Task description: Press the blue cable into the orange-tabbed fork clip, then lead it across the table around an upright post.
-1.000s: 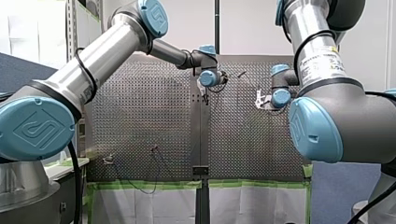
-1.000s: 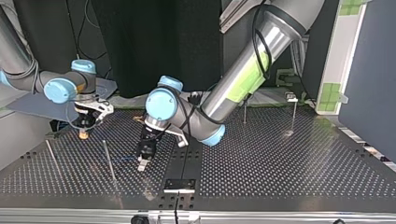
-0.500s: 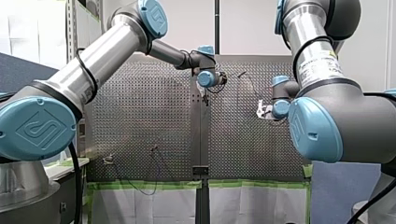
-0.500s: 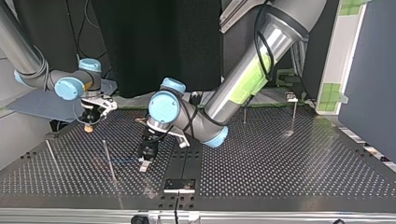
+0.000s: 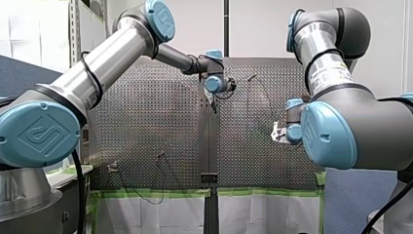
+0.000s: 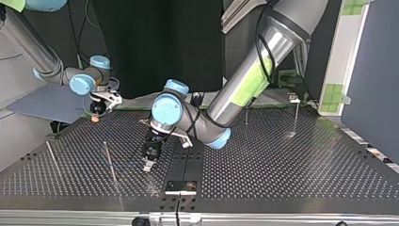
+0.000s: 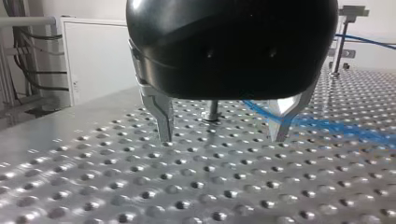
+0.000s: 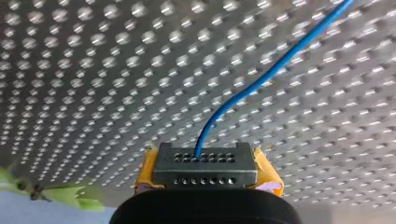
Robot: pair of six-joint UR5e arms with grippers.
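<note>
Right claw (image 6: 95, 117) shifted rightward, top view; blue cable (image 8: 261, 80) faint there.

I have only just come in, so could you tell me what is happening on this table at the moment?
A thin blue cable is being routed over the perforated metal table. My right gripper, with yellow pads, holds a grey block with holes, and the cable runs away from it across the table. My left gripper hangs open low over the table, its metal fingers empty, with the cable lying by one finger and a metal post standing ahead between them.
</note>
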